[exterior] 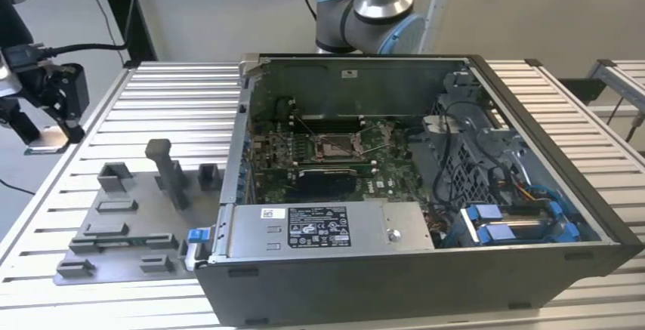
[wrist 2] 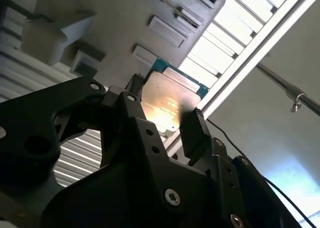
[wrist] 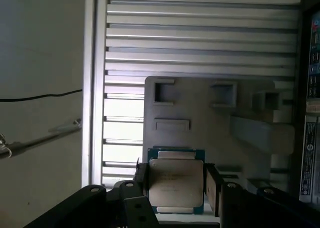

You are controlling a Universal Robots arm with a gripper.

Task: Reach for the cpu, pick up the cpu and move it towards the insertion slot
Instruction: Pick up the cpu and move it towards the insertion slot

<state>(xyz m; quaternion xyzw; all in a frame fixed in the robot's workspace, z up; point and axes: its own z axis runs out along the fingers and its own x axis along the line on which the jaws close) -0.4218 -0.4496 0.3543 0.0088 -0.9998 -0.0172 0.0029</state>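
- The jaws were clenched on the cpu [wrist: 176, 183], one black finger [wrist: 141, 174] pressing each of two opposite edges. In both wrist views the chip sat square between them with its silvery face towards the cameras.
- In the first wrist view the cpu hung above the grey fixture plate [wrist: 200, 112] on the slatted desk [wrist: 200, 32], apparently lifted clear of it.
- In the exterior view the jaws stood at the exterior view's left, over the desk's edge and well apart from the open computer case [exterior: 353, 60].
- The insertion slot [exterior: 334, 146] lay on the green motherboard [exterior: 270, 156] deep inside that case, with the case wall between it and the chip.
- The step in hand looked to be the carry towards the slot, and most of the way appeared to lie ahead.
- Doing it well would have called for a level chip. A grip on thin edges alone would probably let it pivot if jolted, so a smooth, unhurried path seemed wise.
- The carry would have needed height to clear the case's raised rim, and a descent straight over the socket rather than a slanted entry near the cables [exterior: 454, 130].
- The chip's edges would best have been squared to the socket frame on the way across.
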